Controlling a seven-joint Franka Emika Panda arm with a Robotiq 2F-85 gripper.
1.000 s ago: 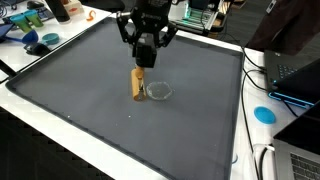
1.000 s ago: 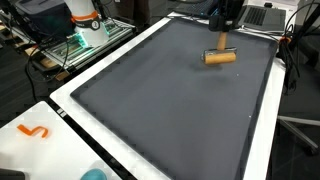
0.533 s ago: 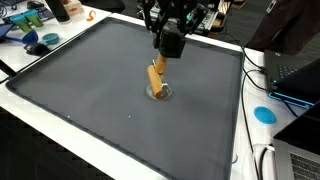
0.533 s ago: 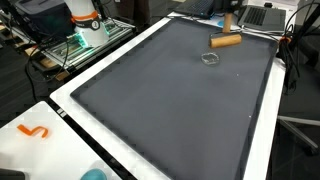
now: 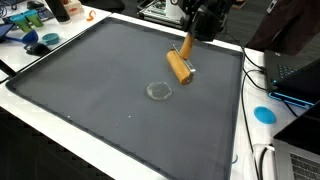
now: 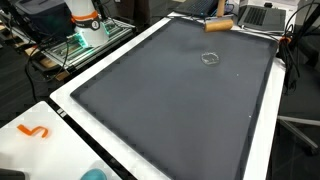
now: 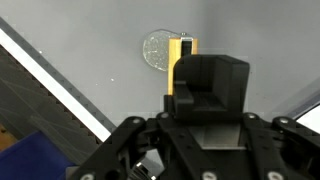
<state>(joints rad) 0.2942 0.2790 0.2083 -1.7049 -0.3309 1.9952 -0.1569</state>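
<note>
**Cylinder lifted clear of the disc and carried toward the mat's far edge**

Since a second ago the tan cylinder has left its level spot just beside the clear disc. It now hangs tilted in the air, up and away from the disc. The gripper is clamped on the handle joined to the cylinder. The lower end points down to one side of the disc and touches nothing.

Surroundings: the disc lies flat and alone on the dark grey mat, with nothing between it and the cylinder. Past the mat's edge on the cylinder's side of the disc are a laptop and a blue round lid on the white table. Blue clutter sits at the opposite corner, well apart from the disc.

View differences: in an exterior view the cylinder reads as nearly level, above the disc in the picture, and most of the gripper is cut off by the frame. Both exterior views show an orange squiggle piece on the white border, far from the disc. The wrist view looks down past a black finger block. Only a yellow-orange sliver of the cylinder shows there, overlapping the disc's rim.

Materials: the cylinder is matte, wood-coloured and smooth. The disc is thin, transparent and round. The mat is flat and faintly textured.
</note>
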